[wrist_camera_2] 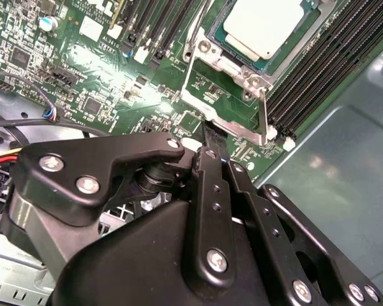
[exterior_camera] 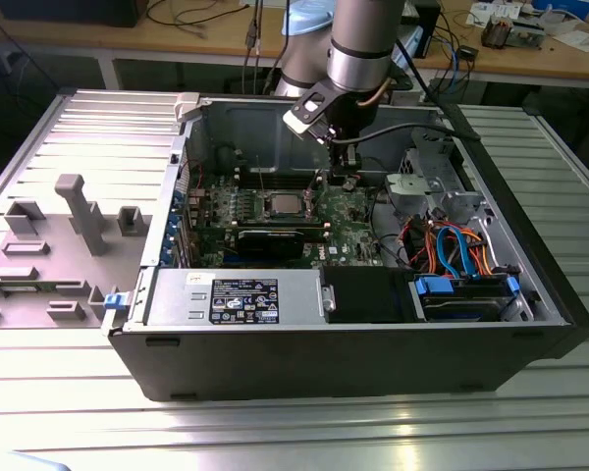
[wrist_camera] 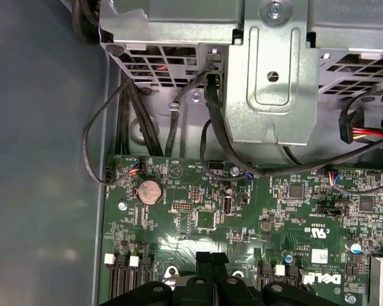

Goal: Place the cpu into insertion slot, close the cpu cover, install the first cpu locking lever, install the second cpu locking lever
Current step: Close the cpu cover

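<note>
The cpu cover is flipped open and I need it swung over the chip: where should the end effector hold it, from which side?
Probably the free end bar of the cpu cover, farthest from the cpu. The frame is thin plate around a large window, so only its rim offers a hold. Come from the side away from the cpu, where the end effector is.

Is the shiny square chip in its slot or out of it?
In. In the second wrist view the cpu lies flat inside the insertion slot's silvery rim on the green motherboard.
</note>
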Tool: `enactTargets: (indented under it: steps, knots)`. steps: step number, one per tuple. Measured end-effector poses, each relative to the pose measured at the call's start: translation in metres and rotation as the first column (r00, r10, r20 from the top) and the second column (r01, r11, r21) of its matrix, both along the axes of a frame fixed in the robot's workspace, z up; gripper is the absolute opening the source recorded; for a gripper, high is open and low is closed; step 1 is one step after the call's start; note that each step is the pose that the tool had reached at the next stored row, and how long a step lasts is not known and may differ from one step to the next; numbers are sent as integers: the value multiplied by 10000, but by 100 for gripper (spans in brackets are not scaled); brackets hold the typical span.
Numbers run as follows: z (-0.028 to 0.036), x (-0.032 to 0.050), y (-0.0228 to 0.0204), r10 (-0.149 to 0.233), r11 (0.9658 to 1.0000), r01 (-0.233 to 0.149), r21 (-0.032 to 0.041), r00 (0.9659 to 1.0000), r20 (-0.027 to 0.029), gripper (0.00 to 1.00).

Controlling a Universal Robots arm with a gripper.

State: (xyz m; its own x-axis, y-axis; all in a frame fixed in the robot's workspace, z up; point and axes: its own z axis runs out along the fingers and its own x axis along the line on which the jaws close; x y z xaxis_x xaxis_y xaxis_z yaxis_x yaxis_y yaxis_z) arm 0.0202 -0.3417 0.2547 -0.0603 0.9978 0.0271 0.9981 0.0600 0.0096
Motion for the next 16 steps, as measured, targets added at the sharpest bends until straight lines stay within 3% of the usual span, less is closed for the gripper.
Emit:
enactTargets:
  steps: [16]
  knots:
    - [-1, -38, 0, 2, 10000, -2, 0, 10000, -1, 11]
